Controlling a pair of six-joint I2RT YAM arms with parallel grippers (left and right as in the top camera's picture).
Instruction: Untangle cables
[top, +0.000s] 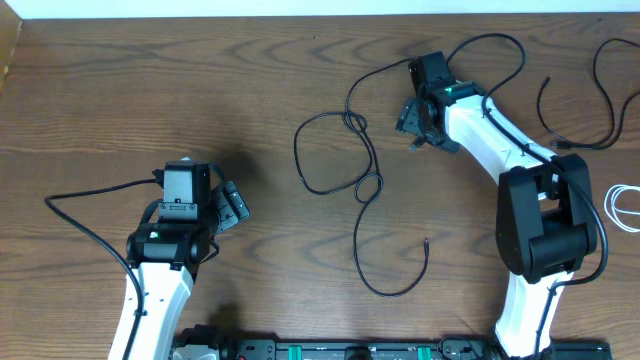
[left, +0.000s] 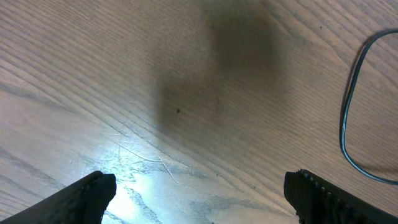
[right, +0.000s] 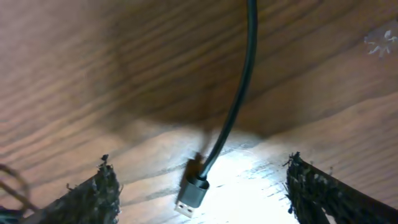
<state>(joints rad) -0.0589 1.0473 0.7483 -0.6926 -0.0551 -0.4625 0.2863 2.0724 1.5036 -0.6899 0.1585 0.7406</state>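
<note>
A black cable (top: 356, 122) lies in crossed loops at the table's middle, and one tail of it ends near the front (top: 427, 245). Its other end runs up to my right gripper (top: 418, 128). In the right wrist view, that cable's USB plug (right: 193, 198) lies flat on the wood between the open fingers of the right gripper (right: 200, 183), touching neither. A second black cable (top: 543, 105) and a white cable (top: 618, 205) lie at the far right. My left gripper (top: 235, 205) (left: 199, 196) hovers open over bare wood, with a black cable loop (left: 346, 124) off to its right.
The wooden table (top: 200, 90) has its back edge along the top of the overhead view. The right arm's base (top: 540, 230) stands between the middle cable and the white one. A thick black arm wire (top: 90, 190) trails left of the left arm.
</note>
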